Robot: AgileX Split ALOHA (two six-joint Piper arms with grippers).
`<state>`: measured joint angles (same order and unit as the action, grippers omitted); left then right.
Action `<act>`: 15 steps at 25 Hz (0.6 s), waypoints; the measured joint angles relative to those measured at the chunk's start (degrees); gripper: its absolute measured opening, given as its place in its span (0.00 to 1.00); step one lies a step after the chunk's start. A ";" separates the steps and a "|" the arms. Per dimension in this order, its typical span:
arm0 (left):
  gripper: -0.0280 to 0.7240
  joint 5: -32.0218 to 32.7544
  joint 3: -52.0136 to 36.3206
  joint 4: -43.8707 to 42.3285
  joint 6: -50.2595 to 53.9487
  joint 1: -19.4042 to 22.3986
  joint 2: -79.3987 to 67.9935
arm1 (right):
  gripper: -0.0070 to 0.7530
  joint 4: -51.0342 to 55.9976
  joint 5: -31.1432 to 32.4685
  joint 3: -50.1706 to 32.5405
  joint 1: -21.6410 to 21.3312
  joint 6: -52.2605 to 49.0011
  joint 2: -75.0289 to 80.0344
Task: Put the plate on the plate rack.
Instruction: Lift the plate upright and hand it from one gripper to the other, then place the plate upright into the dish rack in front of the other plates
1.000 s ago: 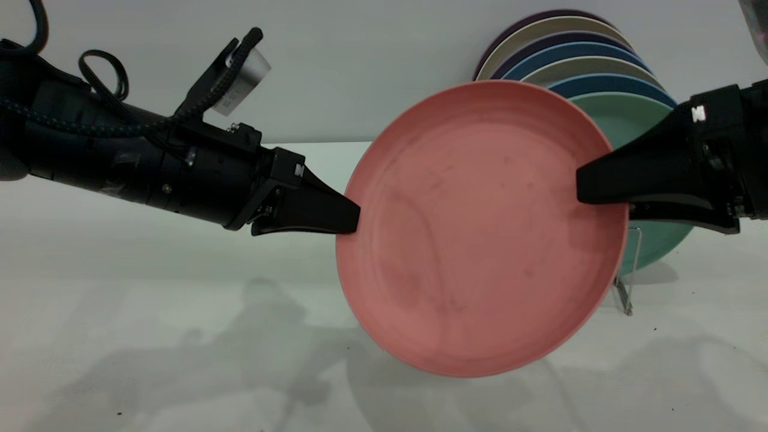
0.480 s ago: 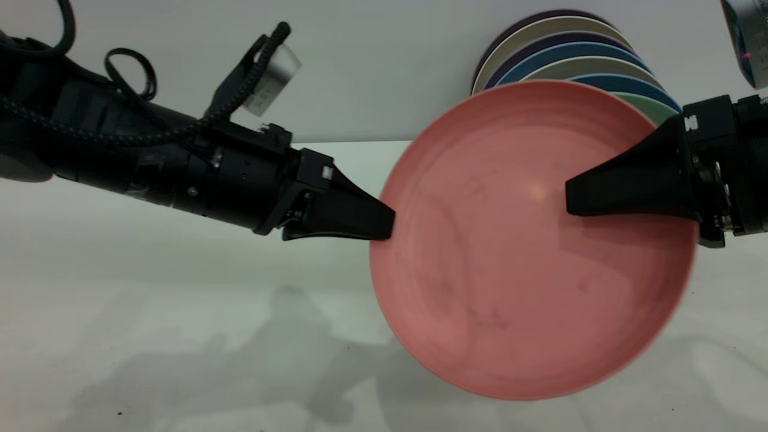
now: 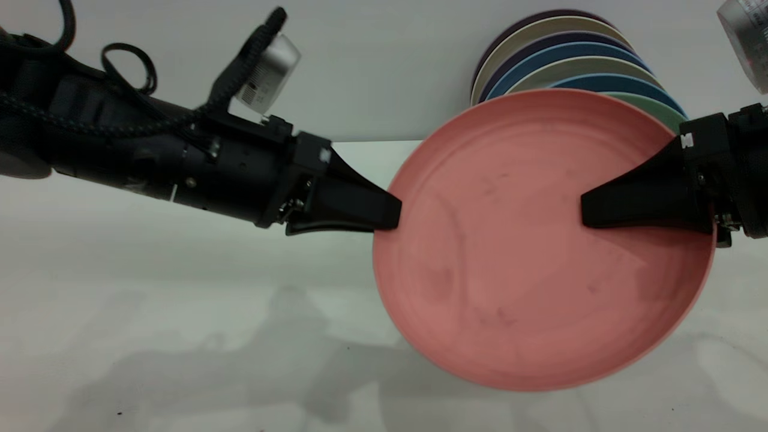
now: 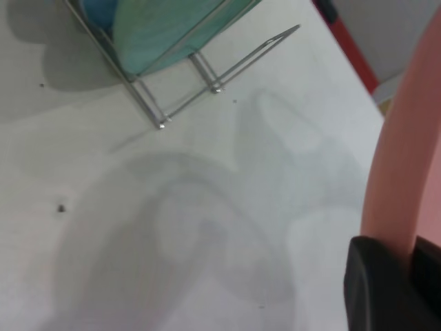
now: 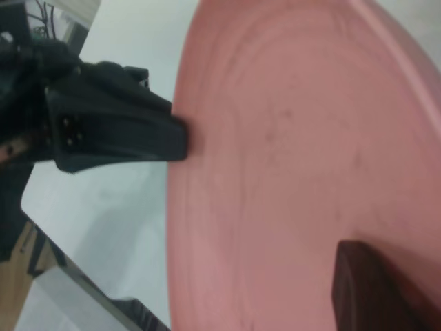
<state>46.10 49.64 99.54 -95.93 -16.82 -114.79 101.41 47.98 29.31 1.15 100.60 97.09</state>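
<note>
The right arm is carrying the one salmon-pink plate [image 3: 543, 240] upright in the air at centre-right of the exterior frame, its face toward the camera. The left gripper [image 3: 393, 215] is opening to let go of the plate's left rim; the right gripper [image 3: 591, 210] is clamping the right rim, one finger lying across the face. The plate rack [image 4: 200, 72], a thin wire frame, is hidden behind the plate in the exterior view; in the left wrist view an open front loop is standing free next to the teal-green plate [image 4: 162, 31]. My judgement: the free slot is lying behind and below the carried plate, nearer the right arm. Count: two grippers, one carried plate, about seven racked plates [image 3: 564, 51] fanning out at upper right.
</note>
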 joint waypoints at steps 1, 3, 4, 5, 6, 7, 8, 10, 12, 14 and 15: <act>0.20 1.45 0.00 -0.27 0.72 0.89 0.00 | 0.18 -0.42 0.30 0.00 0.00 0.50 0.00; 0.29 4.12 0.07 -1.41 2.66 3.62 0.07 | 0.18 -2.17 0.75 0.00 -0.67 0.89 0.00; 0.34 5.14 0.09 -1.98 3.87 5.70 0.07 | 0.18 -3.36 0.87 0.00 -1.45 0.95 0.00; 0.38 5.93 0.14 -2.68 4.89 8.01 0.07 | 0.18 -4.81 0.86 0.00 -2.45 0.95 -0.10; 0.42 6.82 0.28 -3.66 6.00 10.33 0.07 | 0.18 -6.27 0.86 0.00 -3.45 0.95 -0.23; 0.46 7.40 0.35 -4.30 6.82 12.21 0.07 | 0.18 -7.60 0.86 0.00 -4.81 0.95 -0.52; 0.50 8.00 0.47 -4.77 7.30 14.35 0.07 | 0.18 -8.64 0.86 0.00 -6.25 0.95 -0.92; 0.53 9.18 0.47 -5.19 7.82 17.63 0.07 | 0.18 -10.77 0.81 0.00 -8.67 1.65 -1.98; 0.54 9.78 0.47 -5.38 7.94 20.13 0.12 | 0.17 -12.72 -0.40 0.00 -10.43 3.40 -3.34; 0.55 9.84 0.47 -5.61 7.94 21.40 0.12 | 0.17 -14.73 -3.00 0.00 -10.94 5.76 -5.13; 0.55 9.84 0.47 -5.80 7.94 21.71 0.12 | 0.17 -15.28 -4.44 0.00 -10.98 7.43 -6.00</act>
<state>55.94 50.11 93.75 -87.99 4.89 -114.68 86.13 43.54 29.31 -9.83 108.03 91.10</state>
